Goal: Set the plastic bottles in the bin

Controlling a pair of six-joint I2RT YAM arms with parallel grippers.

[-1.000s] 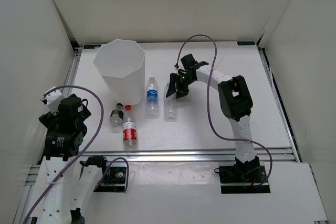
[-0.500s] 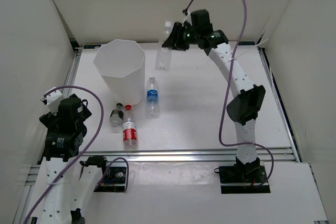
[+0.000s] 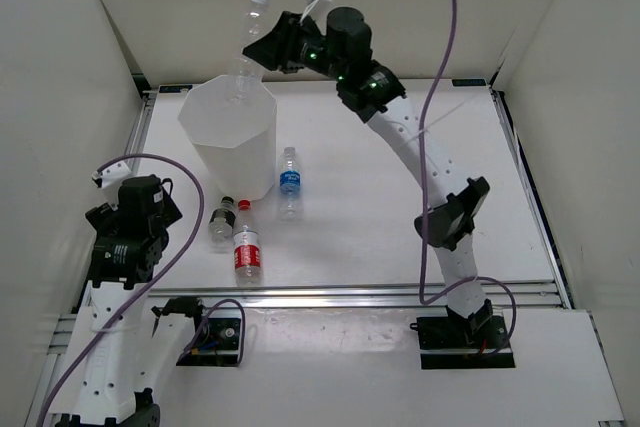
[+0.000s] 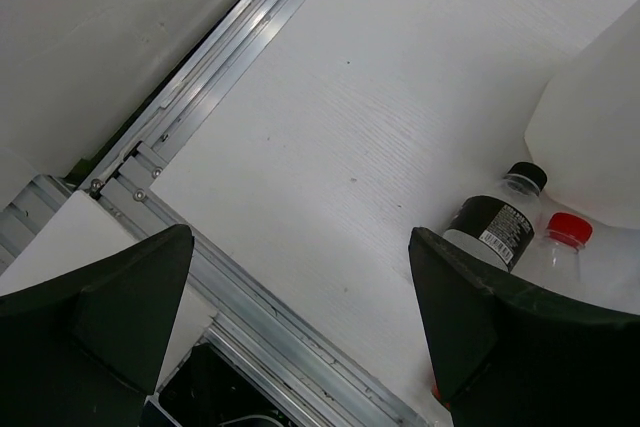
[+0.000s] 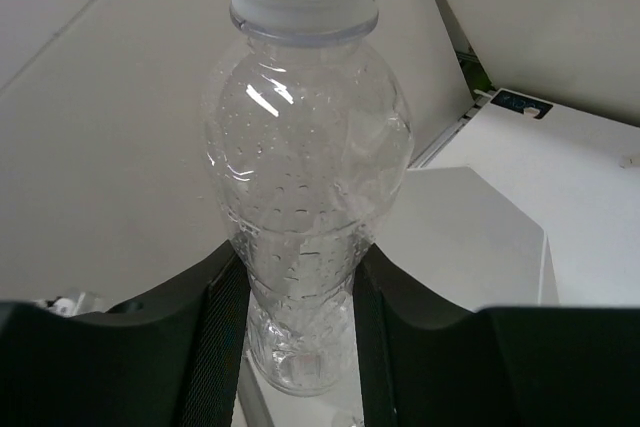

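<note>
While your right gripper [image 5: 290,322] pinches the white-capped clear bottle [image 5: 305,177] low on its body, cap up, that bottle hangs tilted over the white bin's [image 3: 232,162] far rim. Your left gripper [image 4: 300,317] is spread wide. The dark-capped bottle [image 4: 495,217], red-capped bottle [image 4: 565,247] and blue-labelled bottle [image 3: 290,184] lie beside the bin.

White-capped bottle [image 3: 250,32] tilted above bin [image 3: 225,152] rim, three bottles [image 3: 246,247] lying beside bin
</note>
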